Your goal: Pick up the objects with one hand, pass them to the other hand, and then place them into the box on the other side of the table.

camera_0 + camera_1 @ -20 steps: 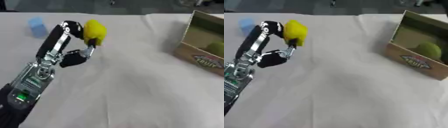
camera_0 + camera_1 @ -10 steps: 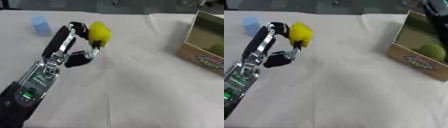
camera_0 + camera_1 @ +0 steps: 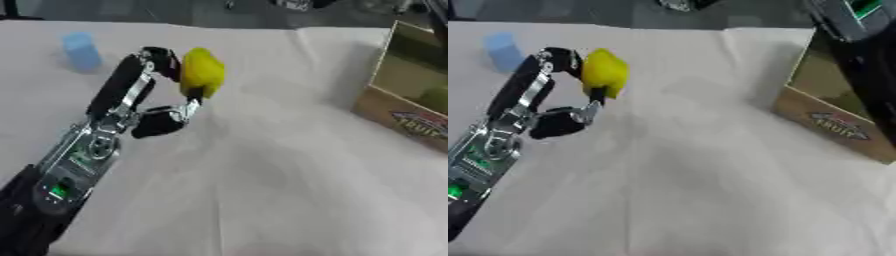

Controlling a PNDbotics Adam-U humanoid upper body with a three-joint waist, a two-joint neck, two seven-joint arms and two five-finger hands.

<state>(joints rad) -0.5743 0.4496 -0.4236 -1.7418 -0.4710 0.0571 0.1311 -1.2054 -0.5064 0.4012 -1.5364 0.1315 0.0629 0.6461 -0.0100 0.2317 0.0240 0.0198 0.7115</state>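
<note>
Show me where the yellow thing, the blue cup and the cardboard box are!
yellow fruit (image 3: 202,71), left eye view, middle of its skin.
blue cup (image 3: 80,51), left eye view, its side.
cardboard box (image 3: 829,124), right eye view, printed front wall.

You can read one word only: "FRUIT", printed in a badge on the brown front wall of the cardboard box (image 3: 833,127) at the right side of the desk. Any smaller print around that badge is too blurred to read.

Left hand (image 3: 162,107) raised, fingers curled.
</note>
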